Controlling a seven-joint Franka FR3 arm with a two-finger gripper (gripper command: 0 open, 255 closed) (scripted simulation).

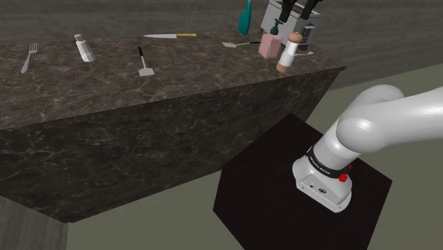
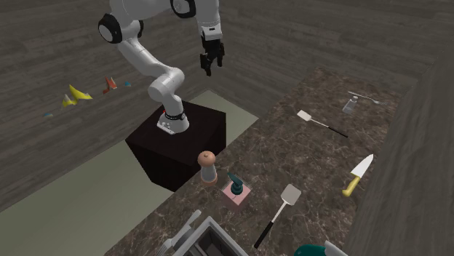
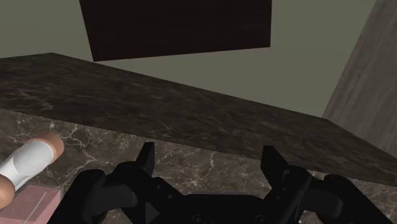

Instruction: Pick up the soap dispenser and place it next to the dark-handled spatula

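Note:
The soap dispenser (image 1: 270, 45) (image 2: 236, 195) is a pink block with a teal pump, standing near the counter's corner beside a white grinder with brown ends (image 1: 287, 53) (image 2: 208, 167). Its pink body (image 3: 25, 203) shows beside my left finger. The black-handled spatula (image 1: 144, 62) (image 2: 320, 122) lies flat far along the counter. My gripper (image 2: 211, 67) (image 3: 208, 153) hangs open high above the counter's edge, well apart from the dispenser, with nothing between its fingers.
A second spatula (image 1: 238, 44) (image 2: 280, 211) lies near the dispenser. A yellow-handled knife (image 1: 169, 35) (image 2: 358, 174), a shaker (image 1: 84, 48) and a fork (image 1: 28, 57) lie farther along. A grey rack (image 1: 284, 18) stands behind the dispenser. The dark stand (image 2: 182, 138) sits below the counter (image 1: 177, 92).

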